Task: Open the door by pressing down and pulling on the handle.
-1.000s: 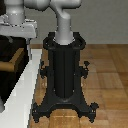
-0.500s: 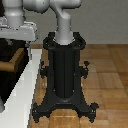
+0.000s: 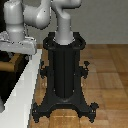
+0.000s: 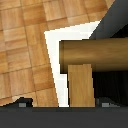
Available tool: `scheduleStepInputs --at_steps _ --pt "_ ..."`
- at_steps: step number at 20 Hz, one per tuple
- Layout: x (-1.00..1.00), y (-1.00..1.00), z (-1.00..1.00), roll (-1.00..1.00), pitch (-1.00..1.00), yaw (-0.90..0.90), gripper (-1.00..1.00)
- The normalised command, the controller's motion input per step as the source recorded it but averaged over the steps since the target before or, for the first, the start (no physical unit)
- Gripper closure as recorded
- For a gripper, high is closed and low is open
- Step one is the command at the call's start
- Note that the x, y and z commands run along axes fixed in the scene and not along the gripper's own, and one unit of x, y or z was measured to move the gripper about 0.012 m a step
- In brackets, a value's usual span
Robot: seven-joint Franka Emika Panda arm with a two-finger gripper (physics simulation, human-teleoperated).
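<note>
A: From the exterior view, what could go wrong?

B: The arm (image 3: 35, 20) bends over to that view's left, above the white frame (image 3: 22, 92), with the wrist low by the door (image 3: 5, 82), of which only a dark strip shows at that edge. The handle (image 3: 9, 66) is a small brown bit under the wrist, mostly in view. If the press lands off the lever, I judge it would slide off and the latch would not turn.

A: And the claw there?

B: The claw (image 3: 15, 50) is only a grey block; I cannot tell how far its jaws are apart.

A: The wrist view?

B: The handle (image 4: 87, 60) fills it: the stem runs across and the flat lever points toward the camera, very close. The claw (image 4: 62, 106) shows only two dark finger tips, one on each side of the lever, so the gap looks wide with nothing gripped. Whether the tips touch the lever I cannot tell. Pulling before pressing fully down would likely drag against a shut latch.
</note>
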Motion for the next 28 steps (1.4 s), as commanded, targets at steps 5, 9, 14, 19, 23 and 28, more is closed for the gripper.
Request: scheduleStepInputs --at_steps 5,9,14,19,23,28 --pt "0.00 -0.20 -0.40 0.00 0.00 0.00 1.00" --pt "0.00 0.00 0.00 0.00 0.00 0.00 1.00" --pt "0.00 0.00 0.00 0.00 0.00 0.00 1.00" --pt "0.00 0.00 -0.20 0.00 -0.03 0.00 1.00" --pt "0.00 0.00 -0.75 0.00 -0.08 0.00 1.00" --pt "0.00 0.00 -0.20 0.00 -0.06 0.00 1.00"
